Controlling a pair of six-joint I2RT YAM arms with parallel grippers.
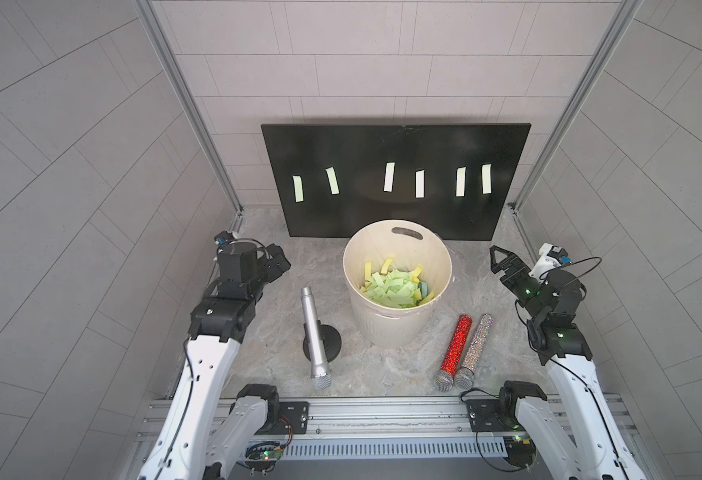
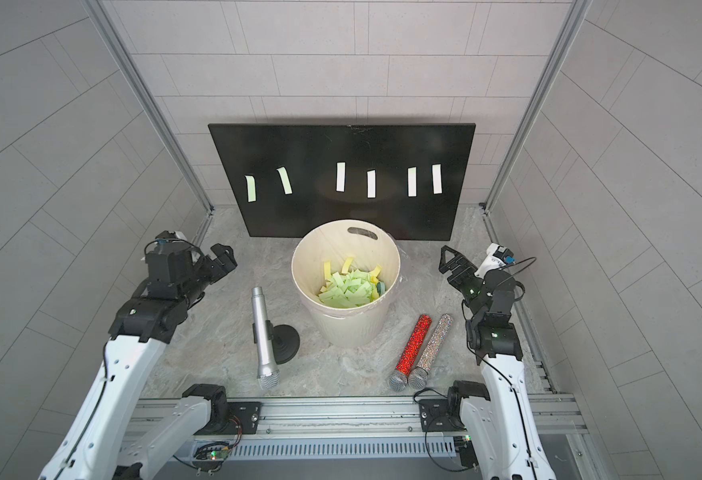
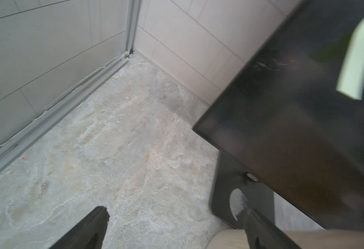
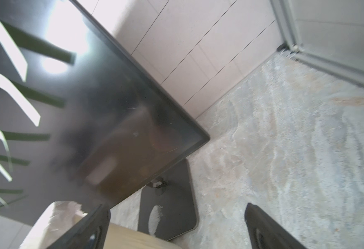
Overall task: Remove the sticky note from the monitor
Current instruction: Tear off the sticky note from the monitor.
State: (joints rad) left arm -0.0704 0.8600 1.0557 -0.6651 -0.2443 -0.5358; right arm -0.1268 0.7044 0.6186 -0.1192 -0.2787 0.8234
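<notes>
Pale sticky notes (image 1: 389,177) on black monitor (image 1: 395,143)

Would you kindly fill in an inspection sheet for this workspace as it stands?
Surface: marbled grey tabletop, no spills seen.
Job's things: monitor standing at the back wall, six sticky notes on its screen.
Clutter: cream bucket holding paper strips; silver microphone across a black stand; red microphone beside glitter-silver microphone.
Claws: left claw and right claw open, empty.
Cables: black cable looping at the right wrist.
Surroundings: tiled walls, aluminium frame post.
</notes>
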